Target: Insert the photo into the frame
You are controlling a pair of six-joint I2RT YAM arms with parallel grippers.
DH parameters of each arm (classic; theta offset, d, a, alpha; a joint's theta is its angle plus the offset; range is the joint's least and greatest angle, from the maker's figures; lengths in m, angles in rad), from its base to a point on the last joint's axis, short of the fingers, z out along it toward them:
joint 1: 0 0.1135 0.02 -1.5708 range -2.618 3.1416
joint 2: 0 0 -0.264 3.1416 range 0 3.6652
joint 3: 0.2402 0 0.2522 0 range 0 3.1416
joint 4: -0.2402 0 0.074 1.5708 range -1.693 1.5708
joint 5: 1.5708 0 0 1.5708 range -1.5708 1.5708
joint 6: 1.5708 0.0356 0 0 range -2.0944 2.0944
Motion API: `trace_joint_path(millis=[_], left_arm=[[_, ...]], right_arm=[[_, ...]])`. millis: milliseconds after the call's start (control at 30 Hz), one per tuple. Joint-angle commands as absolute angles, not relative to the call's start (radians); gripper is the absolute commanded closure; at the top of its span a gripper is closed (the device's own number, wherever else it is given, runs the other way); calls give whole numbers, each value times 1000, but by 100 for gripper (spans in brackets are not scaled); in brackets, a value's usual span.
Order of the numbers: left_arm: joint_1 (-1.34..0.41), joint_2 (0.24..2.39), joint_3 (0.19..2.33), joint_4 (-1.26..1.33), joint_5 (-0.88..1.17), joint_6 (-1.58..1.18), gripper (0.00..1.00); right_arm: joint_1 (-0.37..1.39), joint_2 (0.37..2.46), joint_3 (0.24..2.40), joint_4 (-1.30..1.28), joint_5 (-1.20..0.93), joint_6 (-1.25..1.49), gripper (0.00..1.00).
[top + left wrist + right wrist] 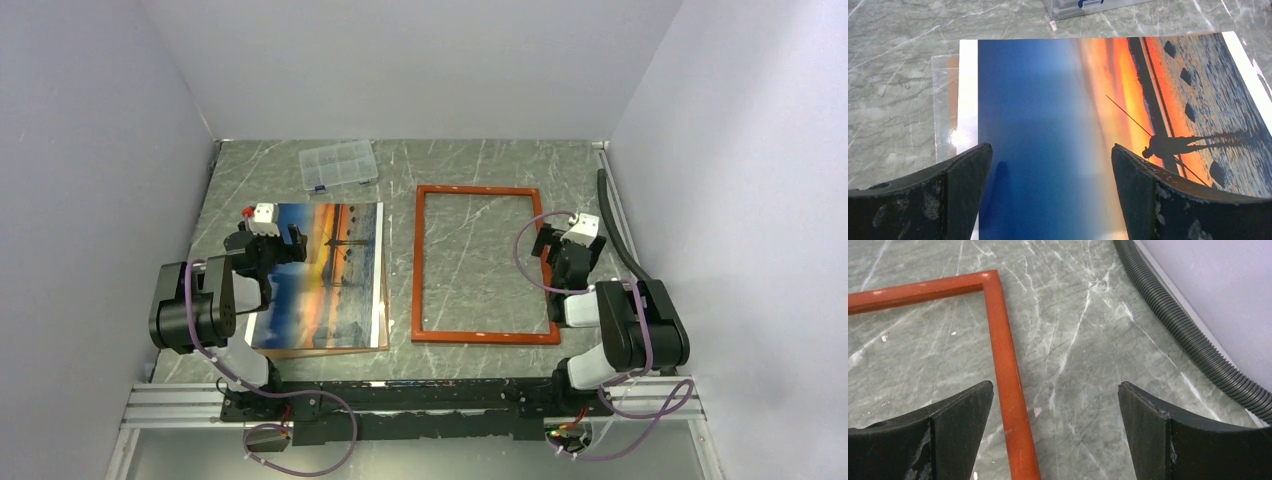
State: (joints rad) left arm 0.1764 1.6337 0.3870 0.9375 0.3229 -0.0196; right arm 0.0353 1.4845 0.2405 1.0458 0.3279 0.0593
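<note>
The photo, an orange-and-blue sunset print with a white margin, lies face up on the table's left half; the left wrist view shows its blue sky and fisherman silhouette. The reddish-orange frame lies flat to its right, apart from it, the marble table showing through. My left gripper is open and empty above the photo's far left part. My right gripper is open and empty over the frame's right rail, near its far right corner.
A clear plastic compartment box sits at the back left, beyond the photo. A brown board edge shows under the photo's near edge. A black corrugated hose runs along the right wall.
</note>
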Motion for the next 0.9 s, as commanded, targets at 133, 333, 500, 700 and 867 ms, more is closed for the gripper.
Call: trace_joint_path(millis=[133,333,500,700,867], left_arm=[[181,1636,385,981,319,-28,5],[181,1638,386,982,321,-28,5],[181,1637,391,971,316,-25,5],[190,1583,408,906,365,-22,5],[192,1482,570,523,342,-13,5]], right_arm=[[28,1479,244,1126,280,45,0],[26,1482,245,1131,279,44,0],[27,1483,249,1122,276,47,0],[46,1410,280,1005,360,55,0],[64,1290,398,743,381,57,0]])
